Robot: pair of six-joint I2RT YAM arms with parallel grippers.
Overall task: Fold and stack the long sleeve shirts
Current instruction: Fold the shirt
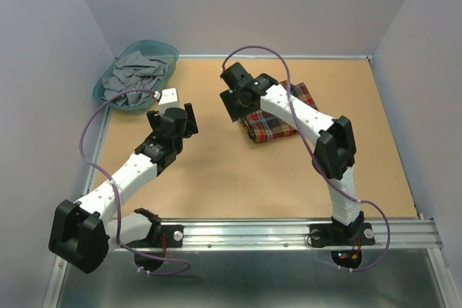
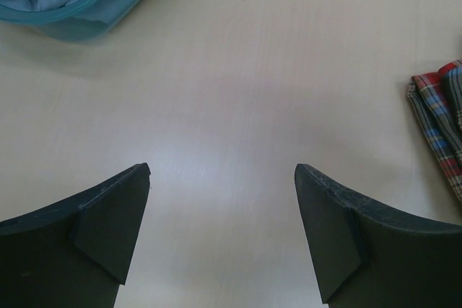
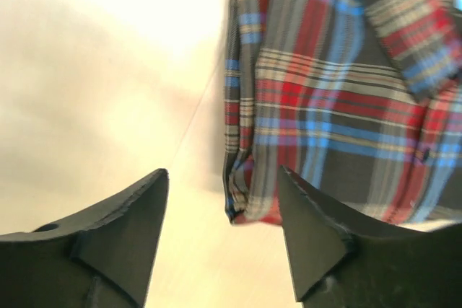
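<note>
A folded long sleeve shirt (image 1: 278, 126) in red, navy and yellow plaid lies on the table right of centre. In the right wrist view the shirt (image 3: 339, 106) fills the upper right, with one corner just beyond the gap between the fingers. My right gripper (image 1: 234, 100) hovers at the shirt's left edge. Seen from the wrist, the right gripper (image 3: 224, 174) is open and grips nothing. My left gripper (image 1: 175, 115) stands open over bare table left of centre. From its wrist, the left gripper (image 2: 222, 171) is empty, and the shirt's edge (image 2: 440, 120) shows at far right.
A teal plastic basket (image 1: 170, 53) stands at the back left corner, filled with crumpled grey-blue garments (image 1: 133, 73). The basket (image 2: 94, 16) also shows at the top left of the left wrist view. Grey walls enclose the table on three sides.
</note>
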